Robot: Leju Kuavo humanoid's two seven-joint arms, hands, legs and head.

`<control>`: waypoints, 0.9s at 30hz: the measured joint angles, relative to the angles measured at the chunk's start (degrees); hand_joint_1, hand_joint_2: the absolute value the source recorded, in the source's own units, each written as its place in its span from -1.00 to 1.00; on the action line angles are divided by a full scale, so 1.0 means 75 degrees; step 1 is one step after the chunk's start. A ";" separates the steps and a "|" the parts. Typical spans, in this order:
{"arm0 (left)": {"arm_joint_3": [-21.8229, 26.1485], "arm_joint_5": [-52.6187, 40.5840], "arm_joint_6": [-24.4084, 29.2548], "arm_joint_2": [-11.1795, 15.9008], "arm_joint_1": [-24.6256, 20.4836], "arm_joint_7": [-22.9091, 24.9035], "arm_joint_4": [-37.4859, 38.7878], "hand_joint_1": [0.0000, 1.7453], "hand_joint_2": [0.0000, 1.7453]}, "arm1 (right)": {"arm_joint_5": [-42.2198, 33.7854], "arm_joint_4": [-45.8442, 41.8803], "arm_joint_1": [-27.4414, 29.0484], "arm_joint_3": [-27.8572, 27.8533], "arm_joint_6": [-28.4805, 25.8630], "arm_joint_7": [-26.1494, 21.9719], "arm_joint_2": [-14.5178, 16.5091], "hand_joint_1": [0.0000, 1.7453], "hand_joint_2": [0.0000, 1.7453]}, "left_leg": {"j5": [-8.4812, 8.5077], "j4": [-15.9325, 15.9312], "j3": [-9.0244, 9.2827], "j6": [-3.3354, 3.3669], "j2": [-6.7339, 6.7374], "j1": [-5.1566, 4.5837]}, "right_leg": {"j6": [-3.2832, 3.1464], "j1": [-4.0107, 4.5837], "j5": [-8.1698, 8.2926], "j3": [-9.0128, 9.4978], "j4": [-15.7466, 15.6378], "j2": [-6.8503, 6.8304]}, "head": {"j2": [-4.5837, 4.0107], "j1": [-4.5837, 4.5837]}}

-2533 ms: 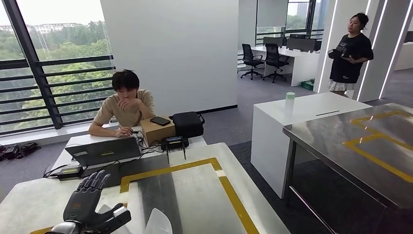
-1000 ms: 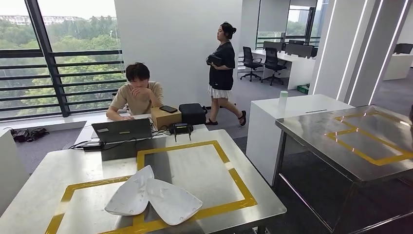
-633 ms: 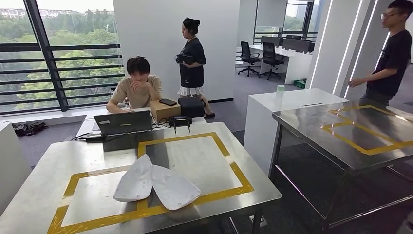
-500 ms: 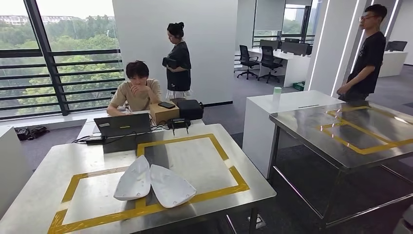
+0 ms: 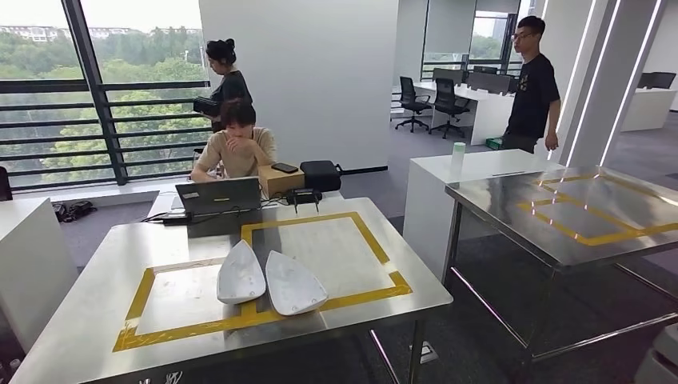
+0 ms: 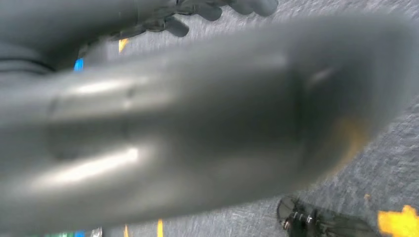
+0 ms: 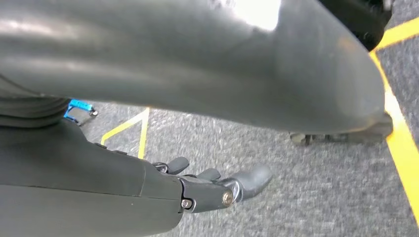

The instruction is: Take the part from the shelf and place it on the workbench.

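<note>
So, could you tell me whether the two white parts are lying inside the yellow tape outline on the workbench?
Yes, both white parts lie flat on the workbench, side by side within the yellow tape outline, their near edges reaching its front strip.

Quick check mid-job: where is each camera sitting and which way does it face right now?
Head view: high on the body, facing forward and down at the workbench with two white parts; no arms visible.
Left wrist view: arm hanging, looking down at grey carpet past the left robot hand.
Right wrist view: likewise floorward, behind the right robot hand.
Both wrist views share carpet with yellow floor tape.
</note>
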 joint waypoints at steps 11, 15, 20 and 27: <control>0.0153 -0.0991 -0.0148 -0.0138 -0.0104 -0.1480 0.0165 -1.00 -1.00 | 0.0242 -0.0001 -0.0139 0.0084 0.0003 -0.0111 -0.0003 -1.00 -1.00 | 0.1067 0.0088 -0.1241 0.0182 0.0079 -0.0085 | -0.0136 0.0147 -0.1064 0.1171 0.0435 0.0094 | 0.0001 0.0023; 0.0000 -0.1205 -0.0342 -0.0201 -0.0209 -0.1118 0.0199 -1.00 -1.00 | 0.0279 -0.0004 -0.0183 0.0090 0.0002 -0.0181 0.0040 -1.00 1.00 | 0.1372 0.0011 -0.1296 0.0016 0.0095 -0.0045 | -0.0310 0.0201 -0.1173 0.1559 -0.0438 0.0074 | 0.0000 0.0021; -0.0069 -0.1300 -0.0393 -0.0197 -0.0099 -0.0945 0.0255 -1.00 -1.00 | 0.0172 -0.0004 -0.0136 0.0071 0.0001 0.0249 0.0080 -1.00 1.00 | -0.0139 0.1300 -0.1536 -0.0237 -0.0030 0.0034 | -0.0441 0.0138 -0.0645 0.1096 -0.0495 0.0056 | -0.0004 0.0007; -0.0106 -0.1301 -0.0417 -0.0205 -0.0131 -0.0937 0.0268 -1.00 -1.00 | 0.0097 -0.0018 -0.0089 0.0020 0.0001 0.0724 -0.0049 -1.00 1.00 | -0.0052 0.0435 0.0017 -0.0436 -0.0059 0.0214 | -0.0174 0.0056 -0.0125 0.0115 -0.0064 0.0010 | -0.0001 0.0011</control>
